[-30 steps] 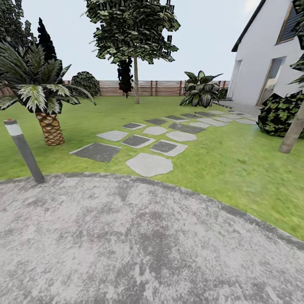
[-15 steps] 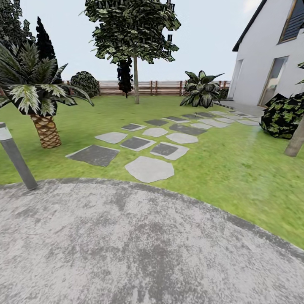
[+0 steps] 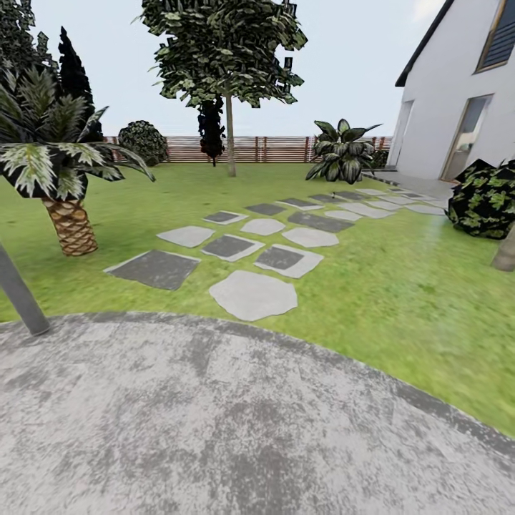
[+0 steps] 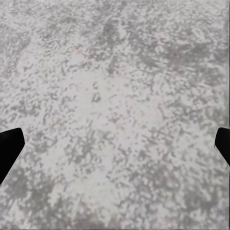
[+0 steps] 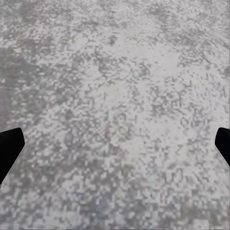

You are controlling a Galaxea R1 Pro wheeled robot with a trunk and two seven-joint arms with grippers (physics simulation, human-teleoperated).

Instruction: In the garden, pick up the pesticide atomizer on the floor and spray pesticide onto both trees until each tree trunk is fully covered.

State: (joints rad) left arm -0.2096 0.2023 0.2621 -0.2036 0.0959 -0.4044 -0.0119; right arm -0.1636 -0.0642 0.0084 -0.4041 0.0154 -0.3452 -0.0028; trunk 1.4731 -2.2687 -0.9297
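The pesticide atomizer is out of view. Ahead lies the garden lawn (image 3: 400, 286), the grass floor, crossed by grey stepping stones (image 3: 252, 294) and closed at the back by a brown slatted fence (image 3: 272, 149). The base of one thick grey-tan tree trunk (image 3: 506, 252) shows at the far right edge. My left gripper (image 4: 115, 148) hangs open over speckled grey paving, its black fingertips (image 4: 9, 148) wide apart. My right gripper (image 5: 115, 148) is open over the same paving, with nothing between its fingers.
I stand on a round grey paved patch (image 3: 214, 415). A leaning grey lamp post (image 3: 18, 293) rises at its left edge, with a short scaly palm (image 3: 69, 225) behind. A thin-trunked dark tree (image 3: 230, 136) stands mid-back. A white house (image 3: 465, 107) and a dark bush (image 3: 490, 200) are at the right.
The whole head view has shifted: the camera has moved forward toward the lawn, so the post and palm slide left and the right trunk slips toward the edge.
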